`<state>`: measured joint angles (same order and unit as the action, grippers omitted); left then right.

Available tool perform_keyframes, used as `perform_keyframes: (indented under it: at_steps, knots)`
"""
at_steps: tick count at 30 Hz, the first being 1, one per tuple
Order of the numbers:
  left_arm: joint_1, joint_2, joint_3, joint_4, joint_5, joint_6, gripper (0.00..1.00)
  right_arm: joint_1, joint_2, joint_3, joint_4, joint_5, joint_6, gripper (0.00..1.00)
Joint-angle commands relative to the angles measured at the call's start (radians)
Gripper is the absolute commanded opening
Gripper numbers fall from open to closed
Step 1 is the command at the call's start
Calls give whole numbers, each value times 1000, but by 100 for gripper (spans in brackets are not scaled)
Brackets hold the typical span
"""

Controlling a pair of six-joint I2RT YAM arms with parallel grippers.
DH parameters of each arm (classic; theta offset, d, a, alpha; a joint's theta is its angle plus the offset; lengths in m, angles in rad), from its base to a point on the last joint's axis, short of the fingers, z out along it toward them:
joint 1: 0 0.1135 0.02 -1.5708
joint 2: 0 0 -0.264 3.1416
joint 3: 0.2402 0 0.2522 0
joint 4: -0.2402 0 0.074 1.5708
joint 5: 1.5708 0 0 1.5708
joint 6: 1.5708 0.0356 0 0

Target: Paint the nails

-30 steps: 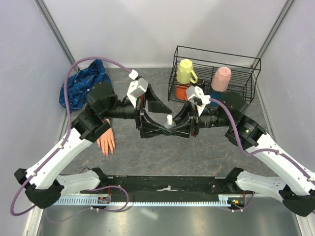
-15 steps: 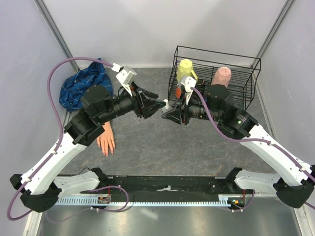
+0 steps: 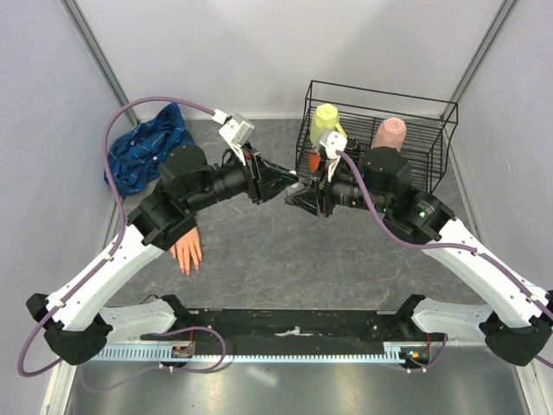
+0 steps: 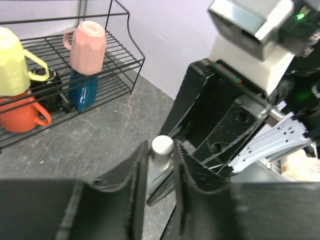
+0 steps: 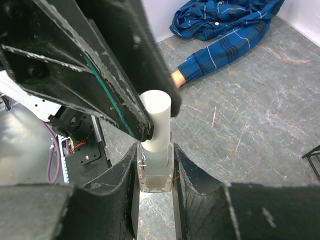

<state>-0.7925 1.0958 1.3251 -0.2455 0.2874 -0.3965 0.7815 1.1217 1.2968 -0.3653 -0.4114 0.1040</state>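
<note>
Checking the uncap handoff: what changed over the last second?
Right gripper carried the small bottle from table centre back toward the wire rack, grip unchanged. Left gripper followed, jaws narrowing around the white cap; contact unclear. Mannequin hand, plaid shirt, mugs unmoved.

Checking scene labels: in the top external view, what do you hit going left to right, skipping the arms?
Blue plaid shirt → mannequin hand → yellow mug → pink mug. The orange mug sits under the yellow one and overlaps it, so it is left out.
</note>
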Motion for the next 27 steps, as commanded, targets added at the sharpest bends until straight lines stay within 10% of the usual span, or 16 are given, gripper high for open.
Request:
perform_keyframes:
  at_steps: [1, 5, 12, 17, 22, 27]
  knots:
    - [-4, 9, 6, 75, 47, -25, 27, -2, -23, 47, 37, 8, 8, 0]
    - [-4, 13, -15, 126, 221, -33, 2, -1, -37, 42, 52, -15, 14, 0]
    - [-4, 35, -165, 605, 950, -204, 2, -1, -95, -65, 251, -429, 92, 0]
    - [-14, 52, -214, 916, 1154, -426, 2, -1, -134, -232, 817, -691, 477, 0]
    - [-8, 7, -87, 374, 1012, -60, 6, -2, -146, -180, 619, -638, 349, 0]
    - [4, -42, 26, -4, 630, 157, 62, 1, -145, -131, 392, -517, 185, 0]
